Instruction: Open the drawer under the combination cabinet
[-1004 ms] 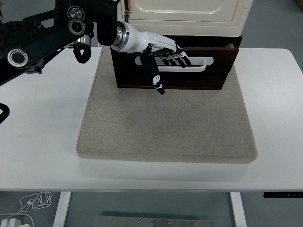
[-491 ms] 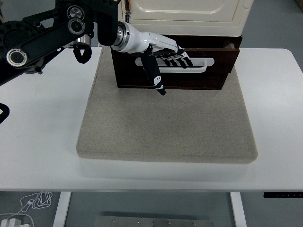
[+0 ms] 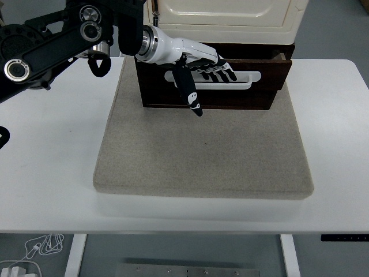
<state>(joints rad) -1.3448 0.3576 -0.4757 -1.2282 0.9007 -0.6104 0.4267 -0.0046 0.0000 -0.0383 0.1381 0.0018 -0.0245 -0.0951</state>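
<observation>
White table [image 3: 52, 173] carries a grey felt mat [image 3: 202, 156]; the left hand [image 3: 199, 63] hooks four curled fingers [image 3: 216, 74] into the dark wooden drawer's [image 3: 253, 95] white slot handle [image 3: 245, 81], thumb hanging free.

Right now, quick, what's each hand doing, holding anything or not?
Left hand: shut on the drawer handle, four fingers hooked into its white slot, thumb pointing down over the drawer front.
Right hand: not in view.

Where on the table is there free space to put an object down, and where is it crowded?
Free: the grey mat in front of the drawer, and the white table bare on either side of it. Crowded: the far middle, where the left hand is at the drawer's white handle beneath the cream cabinet.
</observation>
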